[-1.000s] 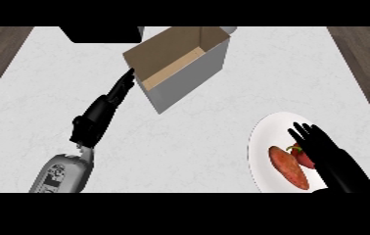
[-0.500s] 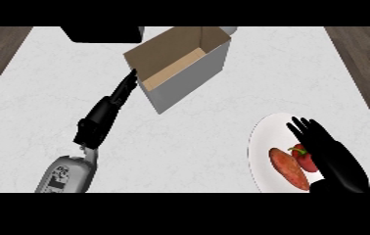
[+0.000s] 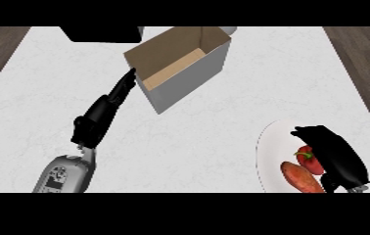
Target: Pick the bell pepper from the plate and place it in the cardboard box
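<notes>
The bell pepper, red with a green stem, is seen lying on the white plate at the near right of the bench, just beside and partly under the right hand. That black hand is held over the right part of the plate with its fingers curled downward next to the pepper; whether the pepper is actually clasped cannot be told, since the fingertips are hidden behind the hand itself. An orange-brown sweet potato is laid on the same plate, on the near side of the pepper and touching or almost touching it. Well to the left, the left hand is stretched out with straight fingers, its tips placed against or just beside the left wall of the cardboard box. The box is set toward the far middle of the bench, tilted, with its open top and brown inside turned toward the viewer. A dark block is seen at the far edge, to the left of the box.
</notes>
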### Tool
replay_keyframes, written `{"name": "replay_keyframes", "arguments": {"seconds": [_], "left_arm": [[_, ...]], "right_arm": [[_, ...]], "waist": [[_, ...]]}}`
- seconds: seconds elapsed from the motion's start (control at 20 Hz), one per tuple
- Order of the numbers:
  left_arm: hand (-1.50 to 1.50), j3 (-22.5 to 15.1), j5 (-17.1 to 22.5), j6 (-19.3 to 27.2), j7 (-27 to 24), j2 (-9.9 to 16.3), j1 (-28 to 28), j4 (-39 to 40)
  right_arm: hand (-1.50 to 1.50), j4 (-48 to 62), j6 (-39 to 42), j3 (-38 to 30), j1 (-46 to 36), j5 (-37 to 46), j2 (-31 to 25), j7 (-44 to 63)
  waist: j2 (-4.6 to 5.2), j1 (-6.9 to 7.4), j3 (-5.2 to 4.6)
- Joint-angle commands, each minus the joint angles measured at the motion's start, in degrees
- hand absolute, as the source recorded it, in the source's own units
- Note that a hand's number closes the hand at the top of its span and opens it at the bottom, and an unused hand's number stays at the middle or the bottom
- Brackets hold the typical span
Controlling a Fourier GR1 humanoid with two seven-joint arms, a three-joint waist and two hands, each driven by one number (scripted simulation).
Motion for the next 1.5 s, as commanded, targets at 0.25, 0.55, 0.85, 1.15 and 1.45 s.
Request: {"name": "replay_keyframes", "arguments": {"seconds": [0.25,0.55,0.85,1.15,1.45], "left_arm": [[0.00,-0.2,-2.6,2.0,-1.6,-2.7,-1.4,3.4],[0.00,-1.9,-1.6,-0.7,-1.7,-1.8,0.4,0.5],[0.00,0.9,-0.7,-1.4,-0.5,-0.1,-1.1,1.7],[0.00,0.2,-2.2,-0.7,-1.5,-0.9,1.9,0.5],[0.00,2.2,-0.7,-2.2,-1.1,0.1,2.7,0.0]], "right_arm": [[1.50,3.7,-3.8,1.0,-2.6,3.1,3.1,-0.1],[1.50,-1.1,7.3,17.6,-8.0,5.6,10.6,-9.0],[1.50,-2.0,14.8,22.1,-18.5,6.7,21.1,-6.4],[1.50,-17.5,19.4,21.4,-16.1,3.4,22.4,-3.9],[1.50,-38.9,36.9,18.4,-13.6,-6.3,19.2,-4.5]], "waist": [[0.59,-0.23,1.54],[0.88,2.81,1.43],[0.66,1.26,1.51],[0.30,-0.19,1.52],[0.16,-0.67,1.51]]}}
